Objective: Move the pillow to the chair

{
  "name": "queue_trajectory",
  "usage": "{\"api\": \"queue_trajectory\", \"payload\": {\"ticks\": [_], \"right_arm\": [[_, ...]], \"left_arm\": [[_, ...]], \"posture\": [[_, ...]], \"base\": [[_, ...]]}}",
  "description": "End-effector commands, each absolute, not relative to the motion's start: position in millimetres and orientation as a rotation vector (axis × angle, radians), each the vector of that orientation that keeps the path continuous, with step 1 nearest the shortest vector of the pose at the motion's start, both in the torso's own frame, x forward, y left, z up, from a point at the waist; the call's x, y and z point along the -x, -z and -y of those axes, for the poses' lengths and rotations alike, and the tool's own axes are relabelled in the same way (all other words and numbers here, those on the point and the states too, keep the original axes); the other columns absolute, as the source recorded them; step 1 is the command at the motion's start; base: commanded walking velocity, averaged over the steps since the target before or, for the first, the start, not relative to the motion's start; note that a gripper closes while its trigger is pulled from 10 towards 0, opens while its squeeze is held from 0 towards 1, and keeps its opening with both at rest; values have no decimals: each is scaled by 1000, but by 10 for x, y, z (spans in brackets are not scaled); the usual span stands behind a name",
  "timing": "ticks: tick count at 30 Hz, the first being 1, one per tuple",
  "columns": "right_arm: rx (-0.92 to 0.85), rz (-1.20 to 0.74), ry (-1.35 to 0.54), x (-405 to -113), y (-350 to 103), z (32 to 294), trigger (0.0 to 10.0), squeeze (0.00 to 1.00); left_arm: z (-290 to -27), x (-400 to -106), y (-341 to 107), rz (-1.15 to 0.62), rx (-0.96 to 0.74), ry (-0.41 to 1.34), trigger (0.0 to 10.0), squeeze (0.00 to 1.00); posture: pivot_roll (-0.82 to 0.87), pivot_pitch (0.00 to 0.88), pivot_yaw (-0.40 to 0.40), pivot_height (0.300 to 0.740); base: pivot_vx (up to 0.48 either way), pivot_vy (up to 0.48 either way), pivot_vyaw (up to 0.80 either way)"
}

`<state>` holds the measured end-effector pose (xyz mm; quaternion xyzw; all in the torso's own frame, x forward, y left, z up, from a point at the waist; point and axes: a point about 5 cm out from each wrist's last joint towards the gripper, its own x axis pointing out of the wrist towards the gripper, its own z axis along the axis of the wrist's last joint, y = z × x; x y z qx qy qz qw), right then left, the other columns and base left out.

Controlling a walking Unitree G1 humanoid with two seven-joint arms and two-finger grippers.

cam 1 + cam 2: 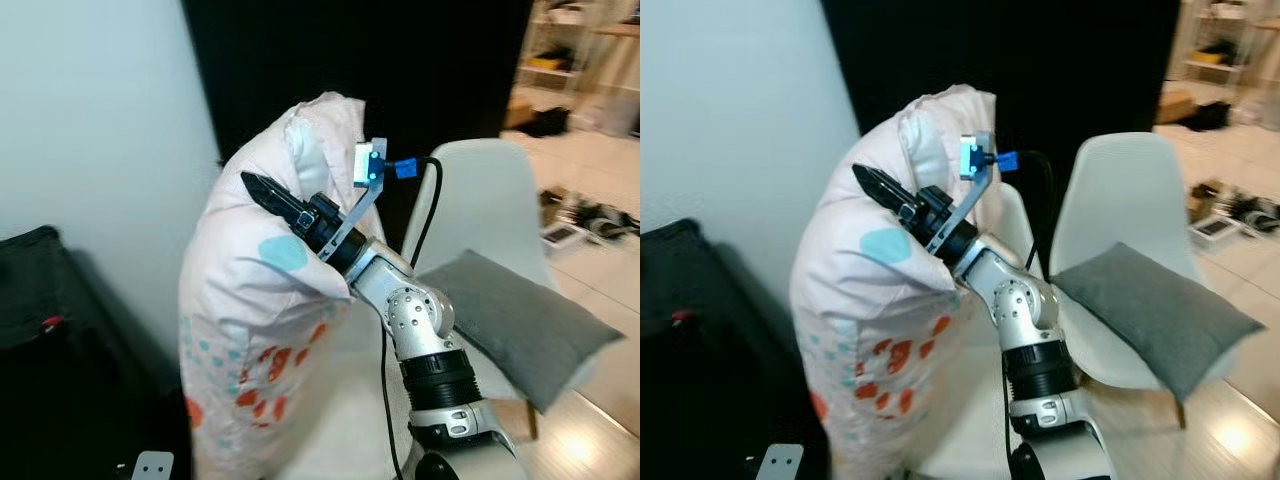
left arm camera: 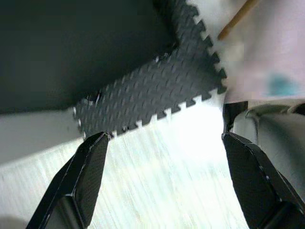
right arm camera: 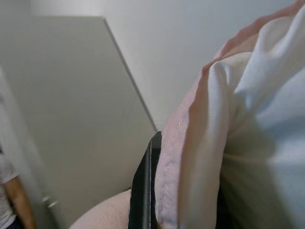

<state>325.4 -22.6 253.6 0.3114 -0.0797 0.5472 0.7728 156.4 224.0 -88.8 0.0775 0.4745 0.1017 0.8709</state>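
A white pillow (image 1: pixel 250 300) with blue and orange dots is held up high in front of me, standing on end. My right gripper (image 1: pixel 262 192) is shut on its upper edge; one black finger (image 3: pixel 143 191) lies against the fabric (image 3: pixel 248 124) and the other is hidden by the pillow. To the right stands a white chair (image 1: pixel 480 190) with a grey cushion (image 1: pixel 525 320) leaning on its seat. My left gripper (image 2: pixel 163 140) hangs open over the floor, with nothing between its fingers.
A dark piece of furniture (image 1: pixel 40 300) stands at the left against a white wall. A black foam mat (image 2: pixel 152 90) lies on the pale wooden floor. Shelves (image 1: pixel 570 50) and floor clutter (image 1: pixel 585 220) are at the far right. A person's arm (image 3: pixel 9 191) shows at one edge.
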Motion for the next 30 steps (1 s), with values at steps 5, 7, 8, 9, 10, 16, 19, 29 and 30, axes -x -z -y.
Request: {"api": "queue_trajectory", "payload": {"ticks": [5,7,8,9,10,16,19,29,30], "right_arm": [[-674,245,-1204,-3229,-2677,156,10000,0],[-672,242,-1204,-3228,-2672,146,10000,0],[-672,237,-1204,-3225,-2665,138,10000,0],[-673,234,-1204,-3224,-2662,134,10000,0],[-673,234,-1204,-3224,-2662,134,10000,0],[-608,119,-1162,-3263,-2503,25,10000,0],[-561,68,-1162,-3254,-2395,-40,10000,0],[-358,-176,-1017,-3320,-1812,-169,10000,0],[-326,-210,-967,-3355,-1731,-147,10000,0]], "left_arm": [[-2257,-1527,900,-1000,-148,-226,10000,0],[-2251,-1528,901,-999,-144,-223,10000,0],[-2248,-1529,900,-996,-141,-225,10000,0],[-2247,-1533,898,-992,-136,-233,10000,0],[-2247,-1533,898,-992,-136,-233,10000,0],[-2250,-1605,866,-965,-136,-254,10000,0],[-2247,-1649,846,-945,-131,-261,10000,0],[-2244,-2067,611,-758,-139,-277,10000,0],[-2243,-2146,559,-724,-142,-277,10000,0]], "posture": [[-38,26,54,740],[-37,26,53,740],[-37,27,53,740],[-37,27,51,740],[-37,27,51,740],[-37,31,43,740],[-36,32,39,740],[-20,35,21,740],[-20,35,21,740]], "base": [[0,-136,0],[0,-480,0],[0,-480,0],[0,-480,0],[0,-480,0],[0,-79,0],[0,0,0],[0,0,0],[0,0,0]]}}
